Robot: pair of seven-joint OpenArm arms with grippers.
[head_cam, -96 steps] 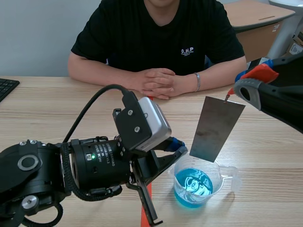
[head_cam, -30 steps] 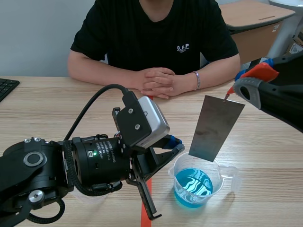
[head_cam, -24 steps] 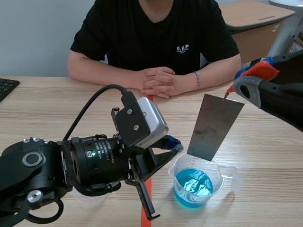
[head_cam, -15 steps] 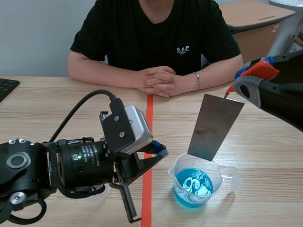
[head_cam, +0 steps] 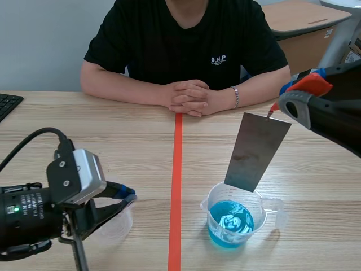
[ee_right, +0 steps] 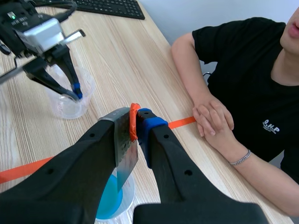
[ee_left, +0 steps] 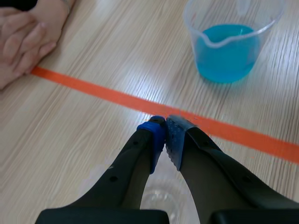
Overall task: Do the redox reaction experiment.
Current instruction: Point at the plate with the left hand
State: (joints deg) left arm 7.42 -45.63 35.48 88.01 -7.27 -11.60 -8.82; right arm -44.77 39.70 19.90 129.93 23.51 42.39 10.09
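Note:
A clear beaker (head_cam: 230,217) holding blue liquid (ee_left: 227,52) stands right of the orange tape line. My right gripper (head_cam: 272,114) is raised at the right and shut on a red clip that holds a grey metal plate (head_cam: 256,152) by the middle of its top edge. The plate hangs tilted, its lower edge at the beaker's rim and above the liquid. In the right wrist view the clip sits between my fingers, the plate over the blue beaker (ee_right: 112,198). My left gripper (head_cam: 131,197) is low at the left, shut, its tips (ee_left: 166,127) over an empty clear cup (head_cam: 114,219).
A person sits across the table with clasped hands (head_cam: 190,97) resting near the far end of the tape line (head_cam: 176,186). A black keyboard (head_cam: 7,104) lies at the far left edge.
My left arm has drawn back to the left, from beside the blue beaker to over the empty cup. The right gripper and the plate have stayed in place.

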